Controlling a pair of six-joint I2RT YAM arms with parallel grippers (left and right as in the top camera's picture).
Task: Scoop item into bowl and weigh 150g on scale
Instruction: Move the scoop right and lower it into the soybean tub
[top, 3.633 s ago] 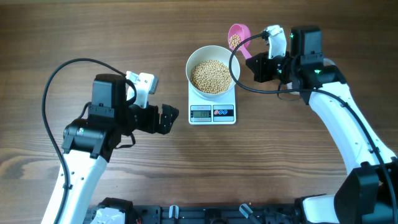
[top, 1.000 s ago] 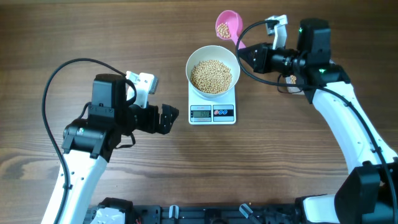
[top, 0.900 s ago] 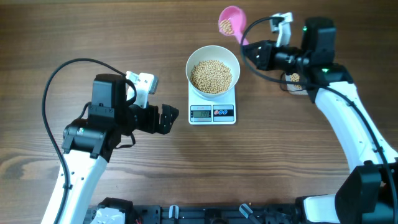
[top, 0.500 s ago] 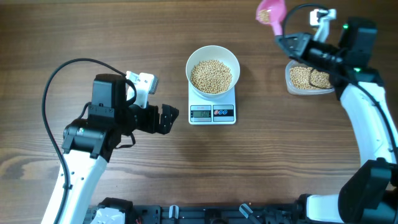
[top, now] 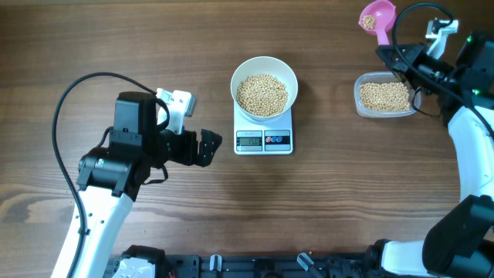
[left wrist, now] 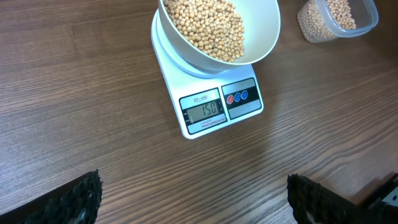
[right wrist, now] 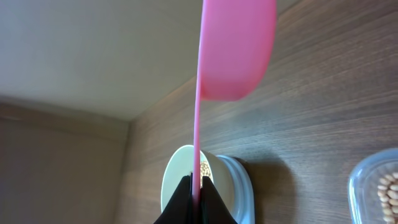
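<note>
The white bowl (top: 265, 90) holds a heap of pale beans (top: 262, 94) and stands on the small white scale (top: 264, 140). In the left wrist view the scale (left wrist: 211, 106) shows 150 under the bowl (left wrist: 264, 37). My right gripper (top: 390, 52) is shut on the handle of a pink scoop (top: 377, 15), which hangs at the far right, beyond the clear tub. In the right wrist view the scoop (right wrist: 236, 50) points away from the pinching right gripper (right wrist: 198, 186). My left gripper (top: 207, 147) stands open and empty left of the scale, over bare table in its own view (left wrist: 196, 199).
A clear plastic tub (top: 384, 95) with more beans sits right of the scale, just below the right gripper; its corner shows in the left wrist view (left wrist: 339, 18). A black cable loops over the left arm (top: 69, 100).
The right arm has carried the pink scoop rightward, from beside the bowl to the far side of the tub. The left arm, bowl and scale have not moved.
</note>
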